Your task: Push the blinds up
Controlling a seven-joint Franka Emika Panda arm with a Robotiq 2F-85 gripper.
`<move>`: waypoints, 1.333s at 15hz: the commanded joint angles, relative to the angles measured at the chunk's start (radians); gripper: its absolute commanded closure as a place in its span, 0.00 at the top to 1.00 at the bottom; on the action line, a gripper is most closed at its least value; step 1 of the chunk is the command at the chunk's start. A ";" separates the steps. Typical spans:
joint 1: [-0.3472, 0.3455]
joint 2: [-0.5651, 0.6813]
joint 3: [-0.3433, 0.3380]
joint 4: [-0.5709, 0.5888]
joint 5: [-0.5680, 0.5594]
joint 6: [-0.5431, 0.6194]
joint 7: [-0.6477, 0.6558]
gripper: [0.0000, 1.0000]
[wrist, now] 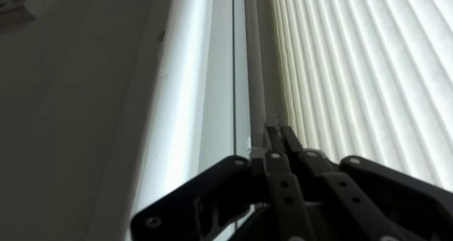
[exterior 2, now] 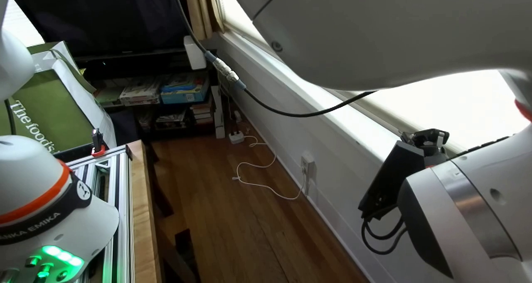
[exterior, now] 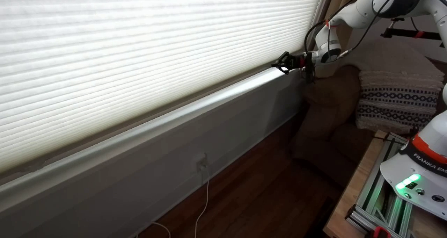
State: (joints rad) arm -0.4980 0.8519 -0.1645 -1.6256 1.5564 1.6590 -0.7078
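The off-white pleated blinds hang low, with their bottom rail just above the white sill. They also show in an exterior view, partly behind my arm, and at the right of the wrist view. My gripper is at the rail near the far end of the window. In the wrist view its fingertips are nearly together in front of the rail. A small clear tab shows between and just beyond them, and they look shut on it. The exact contact is hidden by the fingers.
The window sill runs close under the rail and gripper. A brown armchair with a patterned cushion stands below the arm. A wall outlet with a white cord is under the sill. The wooden table bears my base.
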 commanded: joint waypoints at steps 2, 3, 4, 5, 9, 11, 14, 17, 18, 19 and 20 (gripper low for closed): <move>-0.030 -0.055 0.009 -0.031 0.080 -0.121 0.051 0.01; -0.031 -0.061 0.009 -0.036 0.087 -0.137 0.059 0.01; -0.033 -0.069 0.008 -0.043 0.093 -0.153 0.071 0.01; -0.034 -0.076 0.008 -0.048 0.098 -0.168 0.072 0.01; -0.037 -0.121 0.001 -0.076 0.111 -0.227 0.073 0.01; -0.037 -0.144 -0.004 -0.086 0.119 -0.247 0.081 0.01; -0.035 -0.182 -0.011 -0.105 0.130 -0.269 0.085 0.01; -0.031 -0.223 -0.018 -0.122 0.142 -0.282 0.096 0.01; -0.030 -0.235 -0.020 -0.125 0.143 -0.287 0.100 0.01; -0.029 -0.249 -0.021 -0.129 0.148 -0.291 0.101 0.01; -0.027 -0.260 -0.022 -0.131 0.152 -0.294 0.103 0.01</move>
State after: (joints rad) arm -0.5122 0.6849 -0.1921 -1.6961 1.6253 1.4648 -0.6753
